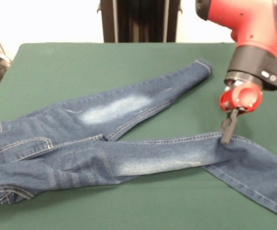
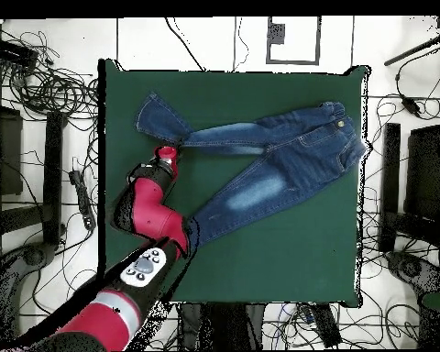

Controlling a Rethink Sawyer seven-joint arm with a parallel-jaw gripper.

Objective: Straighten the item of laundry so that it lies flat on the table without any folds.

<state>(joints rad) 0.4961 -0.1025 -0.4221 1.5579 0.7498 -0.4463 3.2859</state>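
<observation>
The blue denim jeans (image 1: 105, 143) lie on the green table (image 1: 81, 57) with the waistband at the left edge. One leg runs up to the right and ends at its hem (image 1: 203, 64). The other leg runs right, then bends toward the lower right corner. My gripper (image 1: 227, 134) comes down from the upper right. Its fingers are close together, with their tips on the upper edge of this bent leg. In the overhead view the jeans (image 2: 279, 160) lie with the waistband at the right, and the gripper (image 2: 167, 154) is at the left leg on the table (image 2: 288, 257).
The robot's dark pedestal (image 1: 138, 19) stands behind the table's far edge. My red arm (image 2: 150, 215) crosses the table's lower left corner and covers the end of one leg. Cables and stands (image 2: 40, 82) surround the table.
</observation>
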